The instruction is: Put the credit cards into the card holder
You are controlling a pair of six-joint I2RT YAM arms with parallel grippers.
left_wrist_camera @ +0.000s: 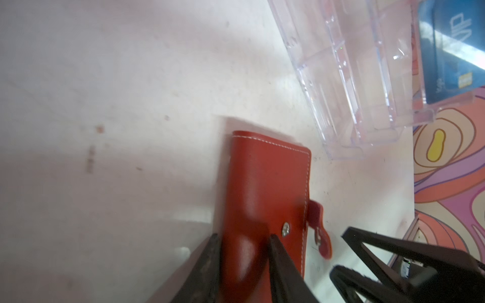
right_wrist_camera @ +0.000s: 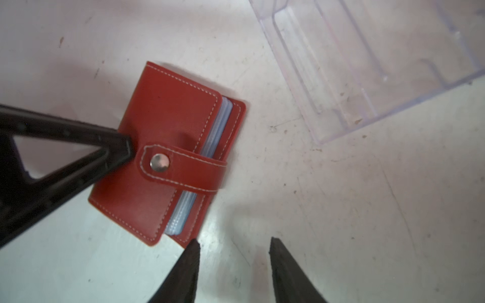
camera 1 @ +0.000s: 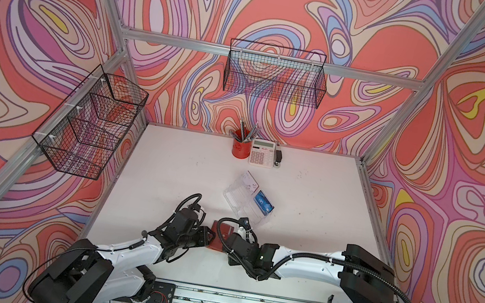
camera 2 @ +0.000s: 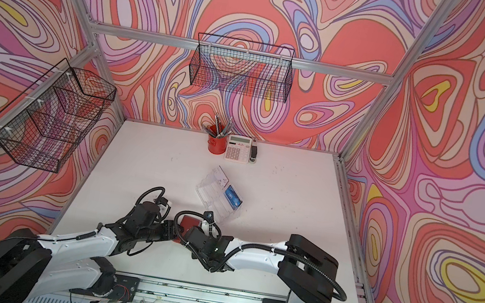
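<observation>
A red wallet [right_wrist_camera: 168,147] lies flat on the white table, its snap strap [right_wrist_camera: 183,168] across the cover and clear sleeves showing at the open edge. My left gripper [left_wrist_camera: 244,236] is shut on the wallet's spine side, with one finger [right_wrist_camera: 123,147] on the cover beside the snap. My right gripper [right_wrist_camera: 233,242] hangs open over bare table, one fingertip [right_wrist_camera: 194,245] at the wallet's corner. Just beyond stands the clear plastic tray. One blue credit card [camera 1: 264,203] [left_wrist_camera: 446,52] sits in it, and a pale card [camera 1: 250,180] at its far end.
A red pen cup [camera 1: 241,148], a calculator [camera 1: 262,153] and a small black item [camera 1: 278,158] stand at the table's back edge. Wire baskets hang on the back wall [camera 1: 276,74] and the left rail [camera 1: 90,129]. Aluminium frame posts border the table.
</observation>
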